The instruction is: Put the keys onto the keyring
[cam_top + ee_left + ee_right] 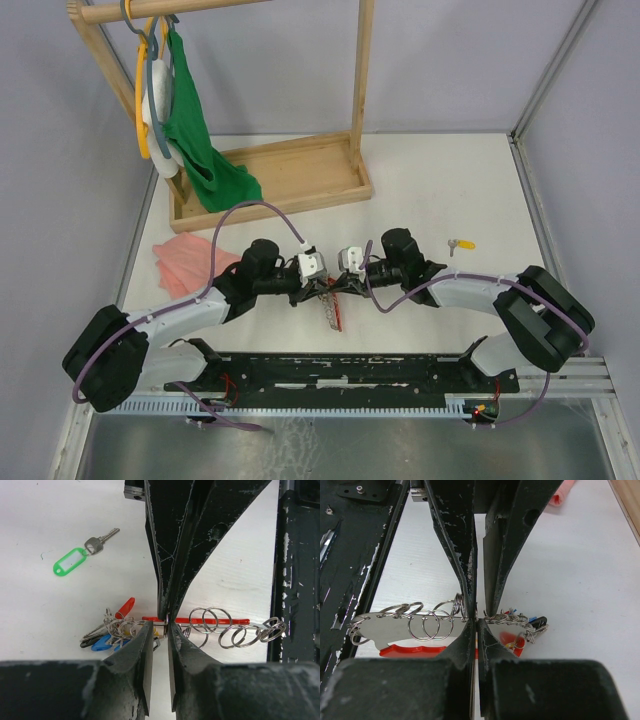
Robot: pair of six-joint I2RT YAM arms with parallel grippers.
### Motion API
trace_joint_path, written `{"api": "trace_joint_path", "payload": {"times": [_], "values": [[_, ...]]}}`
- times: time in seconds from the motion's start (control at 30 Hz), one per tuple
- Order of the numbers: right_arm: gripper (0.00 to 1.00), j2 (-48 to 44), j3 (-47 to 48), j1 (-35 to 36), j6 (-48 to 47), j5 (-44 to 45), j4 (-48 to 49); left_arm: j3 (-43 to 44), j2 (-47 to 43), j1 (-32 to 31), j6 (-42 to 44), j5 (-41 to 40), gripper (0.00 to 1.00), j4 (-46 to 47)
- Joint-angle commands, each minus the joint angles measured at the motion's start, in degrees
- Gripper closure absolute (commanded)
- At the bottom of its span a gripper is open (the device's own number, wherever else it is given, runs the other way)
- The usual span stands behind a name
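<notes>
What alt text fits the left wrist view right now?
Two black grippers meet tip to tip at centre, the left gripper from below with a narrow gap between its fingers, the right gripper from above, over a row of silver rings on a red bar. A bunch of tagged keys lies left of them; the green-tagged key lies apart, upper left.

No readable text, label, brand or number anywhere.
</notes>
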Motion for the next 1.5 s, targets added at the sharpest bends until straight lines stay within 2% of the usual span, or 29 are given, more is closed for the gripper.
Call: {"api": "trace_joint_path", "payload": {"times": [0.0, 0.27, 0.37, 0.6, 0.73, 0.77, 0.8, 0.83, 0.93, 1.0, 1.17, 1.3, 1.47], "values": [[0.99, -1.6, -0.3, -0.4, 2.0, -2.2, 6.7, -0.9, 0.2, -0.3, 0.1, -1.1, 0.74, 5.5], [0.99, -2.0, -1.1, -0.9, 3.5, -2.9, 9.0, -2.2, 0.4, -0.3, -0.2, -1.0, 0.71, 7.7], [0.99, -1.8, -1.2, -0.8, 4.0, -3.3, 9.5, -2.5, 0.6, -0.3, -0.1, -0.9, 0.76, 8.3], [0.99, -1.5, -1.0, -0.9, 4.2, -3.5, 9.4, -2.5, 1.3, -0.2, 0.2, 0.8, 0.97, 9.8], [0.98, -1.5, -0.5, -0.9, 6.0, -1.5, 8.4, -3.0, 0.4, -0.2, 0.4, -0.2, 0.97, 9.9], [0.94, -1.6, -0.2, -0.8, 7.6, -0.5, 8.4, -3.3, 0.0, -0.2, 0.4, -0.9, 0.97, 9.9], [0.83, -1.6, 0.0, -0.8, 9.2, 0.7, 8.5, -3.5, -0.5, -0.2, 0.5, -1.5, 0.97, 9.9], [0.76, -1.7, 0.2, -0.8, 11.3, 1.9, 8.7, -3.7, -0.8, -0.2, 0.6, -2.1, 0.97, 9.9], [0.61, -3.0, 0.9, -0.9, 18.3, 6.9, 7.7, -4.6, -2.0, -0.2, 0.2, -4.4, 0.97, 10.4], [0.54, -4.2, 2.4, -0.9, 21.9, 10.9, 3.5, -5.0, -2.3, -0.2, -0.6, -5.7, 0.97, 11.0], [0.5, -4.8, 10.7, -2.2, 30.3, 16.8, -16.7, -5.1, -2.3, -0.1, -1.9, -7.8, 0.97, 11.5], [0.41, -3.6, 15.5, -5.4, 35.3, 18.7, -28.4, -5.2, -1.5, 0.0, -2.8, -8.4, 0.97, 11.9], [0.47, -2.3, 18.6, -7.2, 34.6, 27.8, -38.0, -5.4, -1.6, 0.0, -2.9, -8.2, 0.97, 11.8]]}}
